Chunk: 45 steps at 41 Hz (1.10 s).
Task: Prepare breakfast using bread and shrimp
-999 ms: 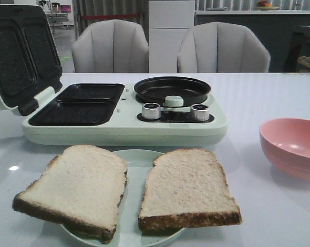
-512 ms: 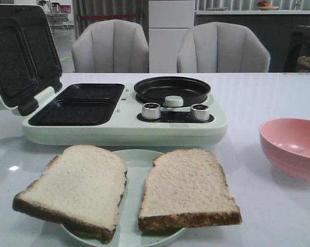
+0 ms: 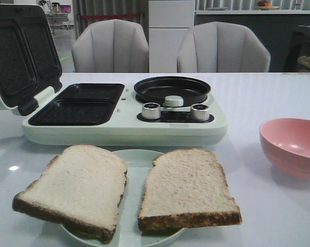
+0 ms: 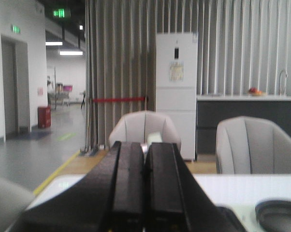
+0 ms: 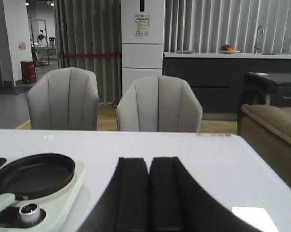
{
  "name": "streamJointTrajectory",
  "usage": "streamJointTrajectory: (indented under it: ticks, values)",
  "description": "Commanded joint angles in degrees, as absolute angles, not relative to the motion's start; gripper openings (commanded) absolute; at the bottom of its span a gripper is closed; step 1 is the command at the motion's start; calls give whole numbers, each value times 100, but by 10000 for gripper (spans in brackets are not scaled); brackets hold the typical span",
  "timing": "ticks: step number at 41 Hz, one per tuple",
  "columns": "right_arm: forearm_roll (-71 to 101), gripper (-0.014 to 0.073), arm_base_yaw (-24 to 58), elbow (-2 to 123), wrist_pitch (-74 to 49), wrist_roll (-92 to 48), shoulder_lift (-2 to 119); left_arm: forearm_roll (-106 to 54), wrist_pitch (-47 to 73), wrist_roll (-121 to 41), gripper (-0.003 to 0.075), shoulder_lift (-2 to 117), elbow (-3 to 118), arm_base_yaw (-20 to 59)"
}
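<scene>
Bread point(image 3: 129, 193) (2 slices) on plate point(image 3: 137, 157)

Left claw point(image 4: 144, 186) closed, empty, pointing level. Right claw point(image 5: 149, 193) closed, empty, level.

Left gripper point(image 4: 144, 193): 2 matte black fingers point(image 4: 128, 188), flat rectangular pads, flaring into a broad black base. Right gripper point(image 5: 149, 198): same build, 2 black fingers point(image 5: 132, 193), smooth, unmarked. No cables, screws or labels visible.
</scene>
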State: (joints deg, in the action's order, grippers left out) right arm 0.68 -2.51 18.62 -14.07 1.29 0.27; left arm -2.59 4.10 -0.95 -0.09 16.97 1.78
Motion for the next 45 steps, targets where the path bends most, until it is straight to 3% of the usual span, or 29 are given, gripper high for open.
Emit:
streamJointTrajectory:
  ticks: [1,10,25,39,42,45]
  values:
    - [98,37,-235,2571,-1387,115,414,-238,503,-101,101,267,2484,226]
    - [98,37,-235,3459,-2455,115,1396,-234,1690,-101,101,1111,3423,226]
    - [98,37,-235,3184,-3261,115,2749,-386,3348,-101,101,2139,3228,226]
    - [98,40,-235,2773,-3196,115,3470,-460,3346,-101,104,2338,2958,226]
    - [98,98,-235,2773,-3196,115,3549,-460,3346,-101,155,2407,2958,226]
    - [98,215,-235,2773,-3176,115,3596,-460,3346,-101,279,2492,2958,226]
